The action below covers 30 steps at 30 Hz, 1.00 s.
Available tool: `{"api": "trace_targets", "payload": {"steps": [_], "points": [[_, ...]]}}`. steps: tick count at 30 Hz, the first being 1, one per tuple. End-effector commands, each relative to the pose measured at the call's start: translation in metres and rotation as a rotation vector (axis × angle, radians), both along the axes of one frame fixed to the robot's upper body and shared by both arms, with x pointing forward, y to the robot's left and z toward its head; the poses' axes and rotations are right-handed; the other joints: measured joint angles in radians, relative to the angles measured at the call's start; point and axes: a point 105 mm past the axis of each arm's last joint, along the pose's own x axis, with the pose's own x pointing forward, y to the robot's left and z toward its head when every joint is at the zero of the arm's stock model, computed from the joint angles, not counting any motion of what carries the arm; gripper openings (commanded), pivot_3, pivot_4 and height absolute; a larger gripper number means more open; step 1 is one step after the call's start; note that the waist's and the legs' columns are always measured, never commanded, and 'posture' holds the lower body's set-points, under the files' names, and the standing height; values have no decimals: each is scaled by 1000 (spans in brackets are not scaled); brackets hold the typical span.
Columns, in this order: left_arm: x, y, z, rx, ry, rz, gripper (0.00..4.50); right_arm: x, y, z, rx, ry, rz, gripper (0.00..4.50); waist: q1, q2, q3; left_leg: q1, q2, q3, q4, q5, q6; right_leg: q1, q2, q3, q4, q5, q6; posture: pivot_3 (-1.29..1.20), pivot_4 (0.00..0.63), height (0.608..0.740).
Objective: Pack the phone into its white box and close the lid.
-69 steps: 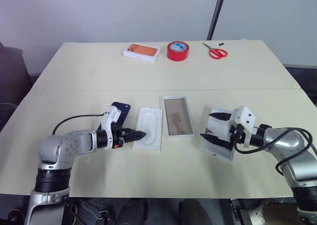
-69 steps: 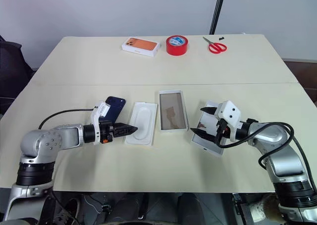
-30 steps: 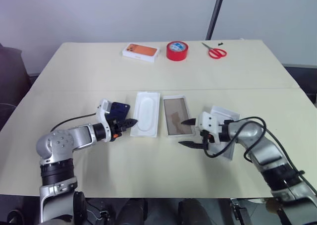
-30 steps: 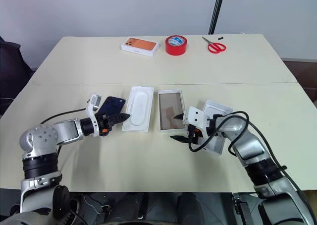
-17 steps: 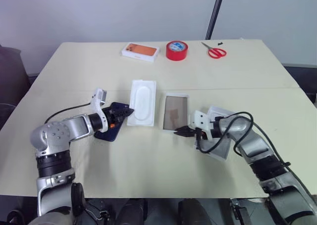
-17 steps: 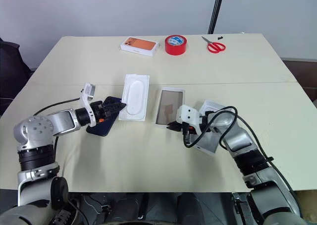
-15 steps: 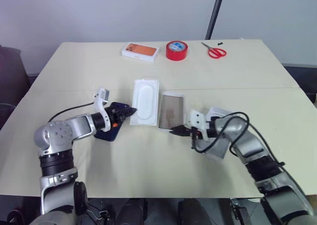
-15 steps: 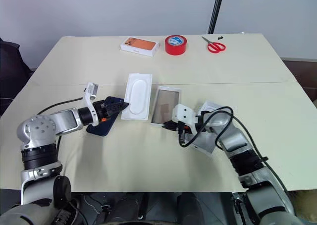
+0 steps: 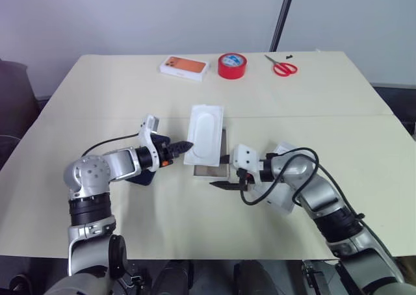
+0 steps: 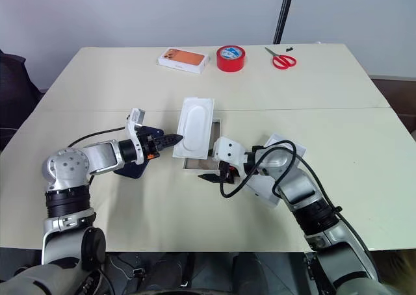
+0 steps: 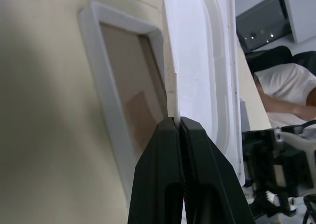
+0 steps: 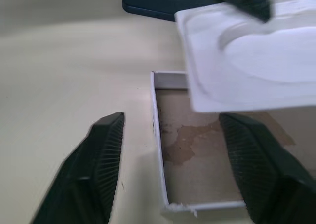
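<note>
Centre frame: left gripper (image 9: 189, 143) pinches white insert tray (image 9: 206, 133) edge above white box (image 12: 197, 174); right gripper (image 12: 177, 167) fingers spread, straddling box end.

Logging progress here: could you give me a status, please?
Left gripper shut on white insert, above white box. Right gripper open at box's near end. Phone on table, unpacked.

The raised insert (image 9: 205, 134) hides most of the white box (image 9: 209, 172). The left arm covers much of the phone (image 9: 144, 176).
</note>
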Motion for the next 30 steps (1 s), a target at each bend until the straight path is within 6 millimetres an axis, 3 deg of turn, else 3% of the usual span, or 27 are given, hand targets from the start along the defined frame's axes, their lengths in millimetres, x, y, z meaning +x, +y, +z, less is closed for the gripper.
{"api": "trace_targets", "payload": {"steps": [1,6,13,16,23,27,30], "points": [[-3,1,4,7,-32,13,0,4,-27,16,0,-52,-66,2944,3,0,0,0,0,0,0,0,0,0,0,0,0,0,0,0,150,740],[-13,0,-5,29,-11,-7,0,12,-56,14,-23,-70,-172,2944,-2,0,0,-2,0,0,0,0,0,-2,0,0,0,0,0,0,150,740],[-12,-9,-5,13,-10,-25,0,12,-49,14,7,-71,-173,2944,1,0,0,-2,0,0,0,0,0,-2,1,0,0,0,0,0,150,740],[-12,-13,-5,-1,-1,-29,875,16,-48,17,17,-94,-189,3002,2,0,0,-3,0,0,0,0,0,-3,0,0,0,0,0,0,150,740],[-11,-20,-1,3,-33,-49,4337,28,-48,28,62,-169,-247,3002,0,0,0,-3,0,0,0,0,0,-3,0,0,0,0,0,0,150,740],[-12,-10,10,45,-134,-45,4337,30,-39,44,165,-152,-251,3002,-4,0,0,-3,0,0,0,0,0,-3,1,0,1,0,0,0,150,740],[-7,6,21,187,-345,-4,4360,29,-25,51,208,-153,-223,2106,-6,0,0,-3,0,1,0,1,-1,-4,1,0,1,0,0,0,150,740]]}}
